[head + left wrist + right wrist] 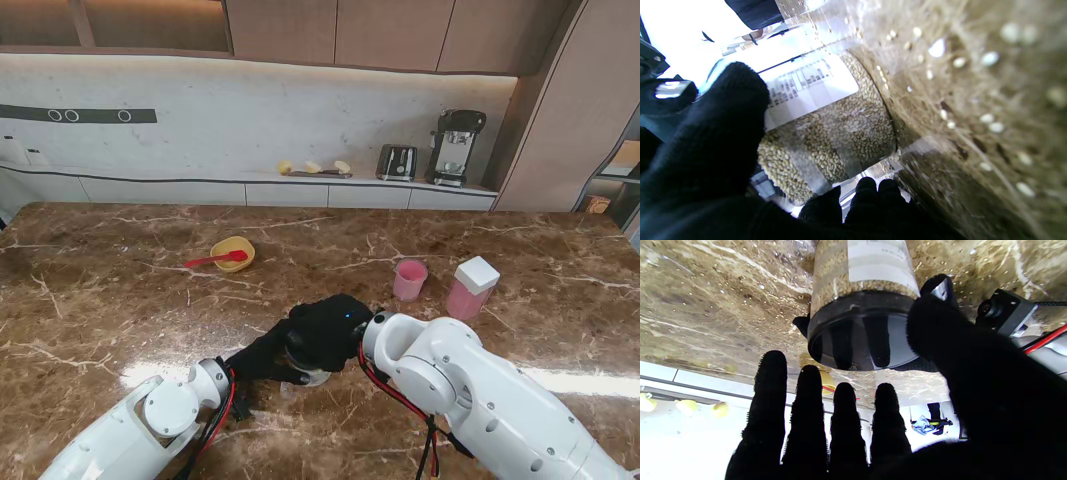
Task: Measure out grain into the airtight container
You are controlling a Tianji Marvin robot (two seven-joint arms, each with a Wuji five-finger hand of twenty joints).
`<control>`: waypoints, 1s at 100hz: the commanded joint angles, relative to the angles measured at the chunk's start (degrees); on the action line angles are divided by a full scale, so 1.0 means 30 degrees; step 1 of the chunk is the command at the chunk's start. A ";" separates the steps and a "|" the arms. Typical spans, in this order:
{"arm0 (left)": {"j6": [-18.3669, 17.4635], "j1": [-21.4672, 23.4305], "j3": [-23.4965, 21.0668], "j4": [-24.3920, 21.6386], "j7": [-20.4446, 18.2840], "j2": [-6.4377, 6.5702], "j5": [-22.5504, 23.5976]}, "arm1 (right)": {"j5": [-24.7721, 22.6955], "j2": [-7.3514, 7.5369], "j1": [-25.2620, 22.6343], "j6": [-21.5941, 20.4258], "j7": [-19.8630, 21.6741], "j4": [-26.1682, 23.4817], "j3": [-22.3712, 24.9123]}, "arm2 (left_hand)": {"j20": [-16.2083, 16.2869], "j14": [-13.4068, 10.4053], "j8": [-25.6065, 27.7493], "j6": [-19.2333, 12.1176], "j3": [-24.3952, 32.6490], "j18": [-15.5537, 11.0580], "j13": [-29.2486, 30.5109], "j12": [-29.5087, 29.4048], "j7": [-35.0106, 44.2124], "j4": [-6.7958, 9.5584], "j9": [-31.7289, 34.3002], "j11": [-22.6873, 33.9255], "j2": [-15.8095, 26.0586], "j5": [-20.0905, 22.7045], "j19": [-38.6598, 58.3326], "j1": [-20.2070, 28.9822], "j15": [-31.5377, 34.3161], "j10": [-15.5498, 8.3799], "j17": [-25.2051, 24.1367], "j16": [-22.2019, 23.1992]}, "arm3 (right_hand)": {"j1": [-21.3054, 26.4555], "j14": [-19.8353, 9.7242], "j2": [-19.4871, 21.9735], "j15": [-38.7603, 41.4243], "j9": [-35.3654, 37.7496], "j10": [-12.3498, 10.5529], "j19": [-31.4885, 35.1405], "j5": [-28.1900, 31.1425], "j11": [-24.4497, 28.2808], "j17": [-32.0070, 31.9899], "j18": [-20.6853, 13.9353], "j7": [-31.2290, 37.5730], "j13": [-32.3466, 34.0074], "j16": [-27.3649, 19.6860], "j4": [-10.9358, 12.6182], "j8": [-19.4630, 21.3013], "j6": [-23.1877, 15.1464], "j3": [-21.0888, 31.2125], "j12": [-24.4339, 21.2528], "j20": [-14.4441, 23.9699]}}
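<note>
Evidently lid removal is in hand: left hand (262,357) grips the grain jar (826,133), right hand (330,325) spread open over its black lid (863,336); next, clasp and twist.

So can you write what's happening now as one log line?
left hand: shut on grain jar | right hand: open over black lid | lid: on

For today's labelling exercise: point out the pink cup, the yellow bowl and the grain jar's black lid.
pink cup (409,281), stand view, on its outer wall.
yellow bowl (236,246), stand view, on its inside, beside the red spoon.
black lid (860,340), right wrist view, on its glossy flat top.
</note>
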 commanded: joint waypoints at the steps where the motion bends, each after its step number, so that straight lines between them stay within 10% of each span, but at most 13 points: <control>1: 0.0520 0.0617 0.0272 0.0988 -0.0337 0.0197 0.0118 | -0.0030 0.0007 -0.0054 0.0055 0.0131 0.0329 -0.0089 | 0.2248 0.4464 0.0168 -0.1046 0.0990 0.8844 -0.0359 0.0213 0.6426 0.0671 -0.0393 -0.0136 0.1105 0.0479 0.3528 0.0609 0.0024 -0.0009 0.2038 0.0199 | 0.0348 -0.0586 -0.0498 0.0494 0.0357 -0.0348 0.0637 0.0622 0.0314 0.0374 -0.0132 0.0363 0.0676 0.0401 -0.0551 0.0490 -0.0674 0.0935 0.0175 0.0452; 38: 0.0510 0.0613 0.0350 0.0992 -0.0320 0.0183 0.0088 | -0.0735 -0.0100 -0.0086 0.0223 -0.1245 0.1035 -0.0573 | 0.2209 0.4467 0.0176 -0.1074 0.1071 0.8842 -0.0354 0.0209 0.6435 0.0649 -0.0390 -0.0130 0.1053 0.0472 0.3489 0.0552 0.0022 -0.0028 0.2019 0.0190 | -0.0128 -0.2018 0.0343 0.3867 0.3870 -0.1355 0.3534 0.2462 0.2455 0.2800 -0.0761 0.2252 0.4104 0.3213 -0.0680 0.2039 -0.1274 0.1202 0.2336 0.1240; 60: 0.0512 0.0623 0.0353 0.0970 -0.0340 0.0185 0.0056 | -0.2866 -0.0354 -0.0367 0.1456 -0.4164 0.1593 -0.1091 | 0.2213 0.4459 0.0176 -0.1078 0.1047 0.8849 -0.0358 0.0214 0.6426 0.0641 -0.0395 -0.0129 0.1108 0.0463 0.3484 0.0518 0.0025 -0.0030 0.2018 0.0193 | -0.7206 -0.2555 0.4056 0.9861 0.8340 -0.1624 1.0186 0.1921 0.4910 0.6897 -0.1976 0.1829 0.9322 0.5736 -0.0862 0.1659 0.1829 -0.3441 0.4629 0.1144; 65: 0.0512 0.0625 0.0349 0.0960 -0.0342 0.0189 0.0067 | -0.3134 -0.0358 -0.0449 0.1638 -0.4343 0.1541 -0.1147 | 0.2222 0.4479 0.0179 -0.1052 0.1034 0.8879 -0.0349 0.0216 0.6434 0.0642 -0.0392 -0.0127 0.1109 0.0486 0.3498 0.0523 0.0035 -0.0027 0.2032 0.0199 | -0.7625 -0.2461 0.7516 1.0243 0.8670 -0.1682 1.1095 0.1375 0.4925 0.7213 -0.2274 0.1219 0.9614 0.5506 0.0058 0.1105 0.2043 -0.7698 0.4636 0.0548; 68: 0.0514 0.0624 0.0347 0.0959 -0.0342 0.0189 0.0069 | -0.3240 -0.0372 -0.0493 0.1698 -0.4567 0.1559 -0.1172 | 0.2228 0.4486 0.0178 -0.1048 0.1024 0.8882 -0.0352 0.0217 0.6430 0.0643 -0.0390 -0.0126 0.1141 0.0477 0.3505 0.0515 0.0035 -0.0015 0.2029 0.0200 | -0.9498 -0.2390 0.7191 1.0237 0.8558 -0.1655 1.1299 0.1073 0.4737 0.7205 -0.2306 0.0956 0.9599 0.5420 0.0693 0.0882 0.2086 -0.7073 0.4513 0.0386; 84: 0.0538 0.0628 0.0342 0.0951 -0.0310 0.0179 0.0072 | -0.3959 -0.0395 -0.1046 0.1817 -0.5144 0.1128 -0.0671 | 0.2246 0.4498 0.0176 -0.1042 0.0940 0.8872 -0.0349 0.0221 0.6425 0.0652 -0.0393 -0.0127 0.1158 0.0482 0.3528 0.0524 0.0046 -0.0004 0.2026 0.0209 | -1.2292 -0.0976 0.8540 0.3525 0.5191 -0.1389 0.6281 -0.0551 0.1403 0.3081 -0.0638 0.0037 0.5592 0.2665 0.0947 0.0696 0.1542 -0.5746 0.2021 -0.0879; 100: 0.0543 0.0612 0.0348 0.0954 -0.0348 0.0188 0.0070 | -0.3375 -0.0385 -0.1844 0.1401 -0.3823 -0.0311 0.0640 | 0.2251 0.4486 0.0175 -0.1036 0.0890 0.8871 -0.0355 0.0227 0.6422 0.0672 -0.0394 -0.0125 0.1227 0.0483 0.3538 0.0560 0.0043 -0.0009 0.2023 0.0209 | -0.9442 -0.0382 0.6404 -0.0094 0.1438 -0.0711 0.2003 -0.1027 -0.0417 -0.0605 0.0393 -0.0204 0.1134 0.0950 0.1071 0.0972 0.1334 -0.5868 0.0939 -0.0623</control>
